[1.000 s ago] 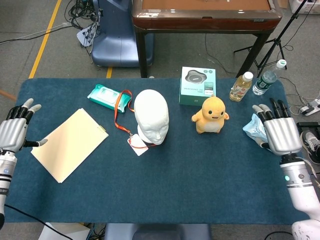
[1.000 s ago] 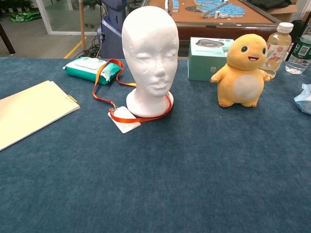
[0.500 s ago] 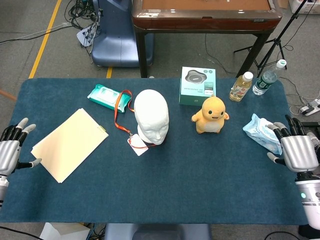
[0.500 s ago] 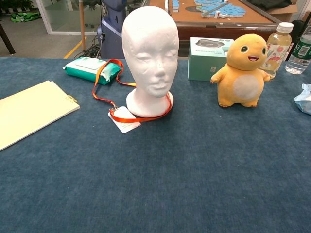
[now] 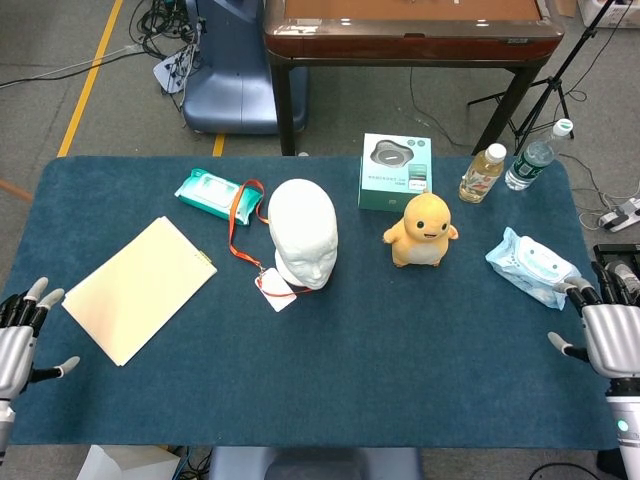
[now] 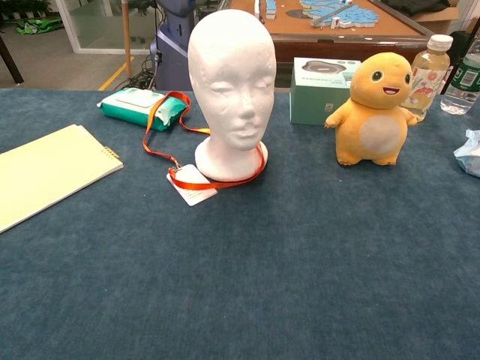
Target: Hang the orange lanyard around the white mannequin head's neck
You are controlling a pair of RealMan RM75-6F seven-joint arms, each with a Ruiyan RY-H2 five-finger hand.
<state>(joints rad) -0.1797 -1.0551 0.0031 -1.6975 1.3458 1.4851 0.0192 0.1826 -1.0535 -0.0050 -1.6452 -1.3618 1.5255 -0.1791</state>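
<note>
Both our left hand (image 5: 14, 350) and right hand (image 5: 612, 335) sit spread and empty at the worktop (image 5: 400, 370) edges. The orange lanyard (image 6: 161, 142), limp and light, loops the white mannequin head (image 6: 231, 82)'s base; we'd pinch the strap near its badge (image 6: 192, 184).

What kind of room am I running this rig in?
Probably a robotics lab or workshop, not a home: loose cables trail over a grey floor marked with a yellow line, a tripod stand sits behind the blue-covered table, and another worktable stands nearby.
</note>
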